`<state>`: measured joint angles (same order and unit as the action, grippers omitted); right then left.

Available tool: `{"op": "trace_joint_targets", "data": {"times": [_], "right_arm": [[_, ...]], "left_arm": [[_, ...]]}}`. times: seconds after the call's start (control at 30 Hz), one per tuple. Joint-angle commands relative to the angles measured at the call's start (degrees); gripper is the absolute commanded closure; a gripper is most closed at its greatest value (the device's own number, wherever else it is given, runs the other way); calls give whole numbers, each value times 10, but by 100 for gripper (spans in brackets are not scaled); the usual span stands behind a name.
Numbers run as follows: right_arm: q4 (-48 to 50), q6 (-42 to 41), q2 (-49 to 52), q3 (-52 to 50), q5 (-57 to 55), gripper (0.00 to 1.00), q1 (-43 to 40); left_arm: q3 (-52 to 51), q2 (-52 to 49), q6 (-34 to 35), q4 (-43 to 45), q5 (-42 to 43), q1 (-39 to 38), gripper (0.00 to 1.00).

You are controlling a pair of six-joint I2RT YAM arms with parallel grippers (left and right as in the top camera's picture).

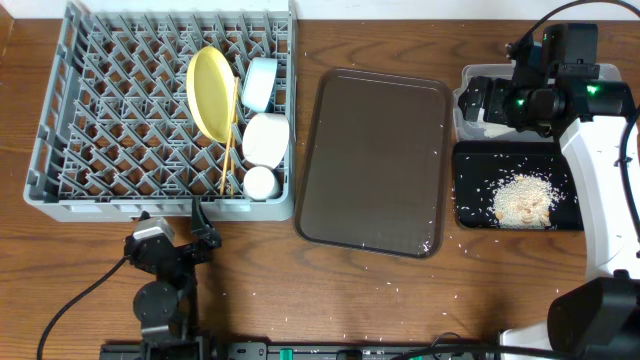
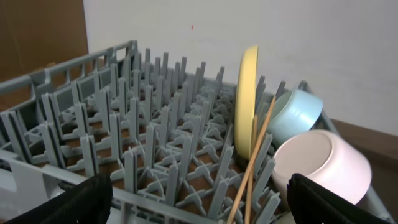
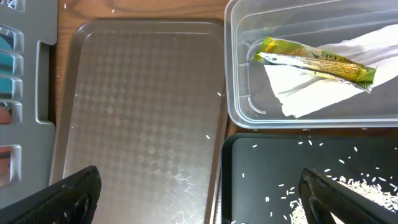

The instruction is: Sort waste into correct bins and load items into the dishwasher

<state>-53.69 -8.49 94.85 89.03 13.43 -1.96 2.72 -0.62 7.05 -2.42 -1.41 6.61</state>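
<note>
Only right wrist reveals wrapper [image 3: 317, 59] inside tub [image 3: 239, 112]; both end effectors [image 2: 199, 193] [image 3: 200, 180] gape empty.

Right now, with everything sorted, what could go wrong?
Chopsticks only lean on the yellow plate in the dish rack; a knock could topple them.
Open left pincer sits near the rack's front wall; driving forward may shove it.
Open right pincer hangs over the clear tub and black tray; a low retreat might clip a rim, scattering rice.
</note>
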Motion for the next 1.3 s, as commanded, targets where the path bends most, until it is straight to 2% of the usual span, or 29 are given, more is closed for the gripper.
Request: {"op": "trace_joint_targets", "data": {"times": [0.0,1.1,1.27], "right_arm": [[1,4,-12,0,-1,1,1],[-3,9,-12,0,-2,1,1],[-10,13,-44,-8,-36,1,6]], "left_arm": [[-25,5,-12,-16,8,2,9],[-25,4,-16,-16,8,2,9],[-25,4,-16,-16,8,2,9]]}}
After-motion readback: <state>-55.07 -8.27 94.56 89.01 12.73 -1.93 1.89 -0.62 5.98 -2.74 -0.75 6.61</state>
